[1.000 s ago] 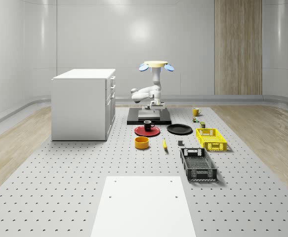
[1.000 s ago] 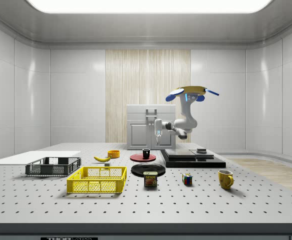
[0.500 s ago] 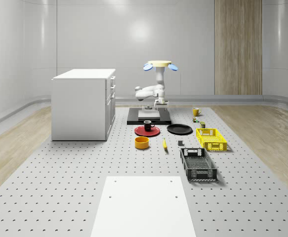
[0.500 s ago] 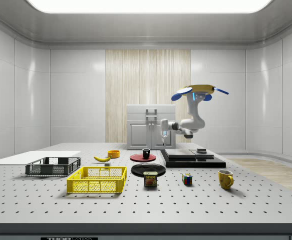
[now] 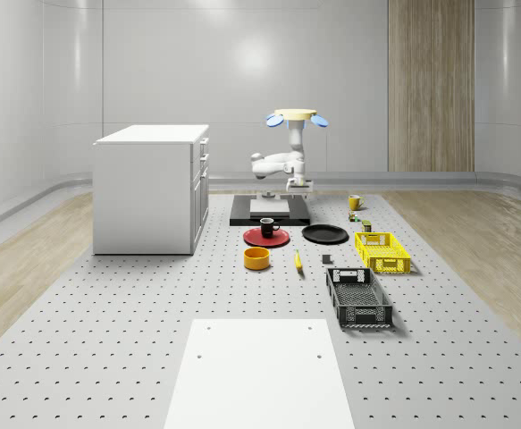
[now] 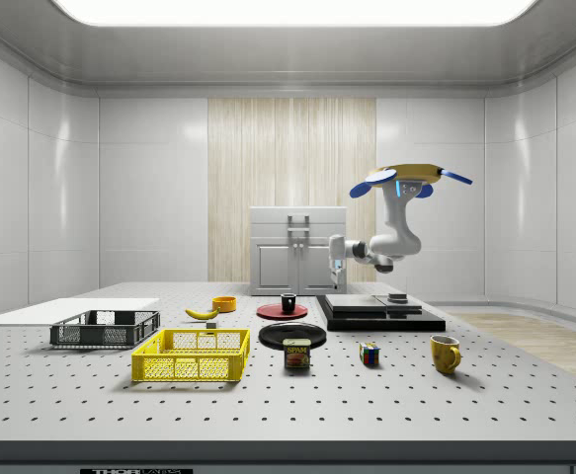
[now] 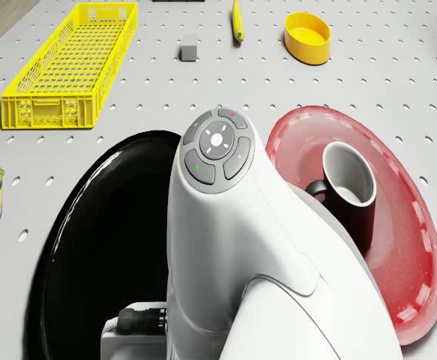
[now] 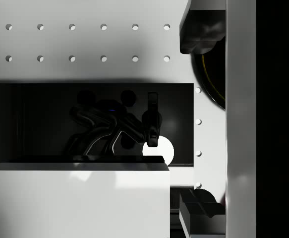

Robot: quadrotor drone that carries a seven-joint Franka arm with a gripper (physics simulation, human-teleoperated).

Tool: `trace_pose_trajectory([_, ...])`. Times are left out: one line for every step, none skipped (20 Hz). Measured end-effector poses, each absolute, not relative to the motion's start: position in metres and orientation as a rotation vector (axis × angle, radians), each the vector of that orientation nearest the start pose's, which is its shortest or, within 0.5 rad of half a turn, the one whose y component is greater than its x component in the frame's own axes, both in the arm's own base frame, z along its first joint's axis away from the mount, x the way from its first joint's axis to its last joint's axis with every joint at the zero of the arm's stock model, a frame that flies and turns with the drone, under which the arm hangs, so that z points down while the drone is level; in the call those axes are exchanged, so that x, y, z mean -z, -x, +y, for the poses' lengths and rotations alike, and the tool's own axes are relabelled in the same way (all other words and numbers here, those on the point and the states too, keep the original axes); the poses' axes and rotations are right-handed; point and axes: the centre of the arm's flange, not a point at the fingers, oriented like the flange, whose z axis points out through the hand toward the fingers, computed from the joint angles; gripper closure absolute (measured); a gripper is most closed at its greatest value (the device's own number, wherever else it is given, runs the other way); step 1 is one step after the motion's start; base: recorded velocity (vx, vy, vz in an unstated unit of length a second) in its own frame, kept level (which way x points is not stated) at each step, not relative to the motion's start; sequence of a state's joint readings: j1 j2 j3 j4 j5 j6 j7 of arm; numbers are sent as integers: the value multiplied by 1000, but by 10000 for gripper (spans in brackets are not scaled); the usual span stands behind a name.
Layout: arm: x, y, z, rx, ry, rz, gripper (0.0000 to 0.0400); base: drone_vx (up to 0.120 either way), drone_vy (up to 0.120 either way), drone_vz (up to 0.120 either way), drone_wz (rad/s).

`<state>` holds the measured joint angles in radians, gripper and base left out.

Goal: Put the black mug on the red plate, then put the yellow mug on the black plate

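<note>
Black mug (image 7: 347, 193) with white inside, on red plate (image 7: 409, 247); glossy black plate (image 7: 98, 247) alongside.

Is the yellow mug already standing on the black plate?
No, the yellow mug stands on the table, apart from the black plate, which is bare.

Only thing I can actually read is "SPAM" on the label of the little can (image 6: 296, 354) sitting on the table just in front of the black plate (image 6: 292, 334) in the side view. There's also a strip of lettering (image 6: 135, 471) on the table's front edge at the bottom of that view, but it's too tiny to make out.
</note>
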<state>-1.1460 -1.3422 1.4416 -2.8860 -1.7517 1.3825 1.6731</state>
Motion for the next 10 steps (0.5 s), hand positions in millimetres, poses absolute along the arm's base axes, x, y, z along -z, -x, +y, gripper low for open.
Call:
trace_pose_trajectory([-465,-307,0,-785,-1,-2,0,-120,120,0,0])
trace_pose_trajectory([-465,-307,0,-785,-1,-2,0,-120,120,0,0])
trace_pose_trajectory([-465,-307,0,-785,-1,-2,0,-120,120,0,0])
trace_pose_trajectory([-465,-307,0,-785,-1,-2,0,-120,120,0,0])
trace_pose_trajectory([-465,-307,0,-785,-1,-2,0,-120,120,0,0])
trace_pose_trajectory([-465,-307,0,-785,-1,-2,0,-120,120,0,0])
trace_pose_trajectory([-465,-307,0,-785,-1,-2,0,-120,120,0,0])
trace_pose_trajectory([-465,-307,0,-785,-1,-2,0,-120,120,0,0])
trace_pose_trajectory([-465,-307,0,-785,-1,-2,0,-120,120,0,0])
trace_pose_trajectory([-465,-307,0,-785,-1,-2,0,-120,120,0,0])
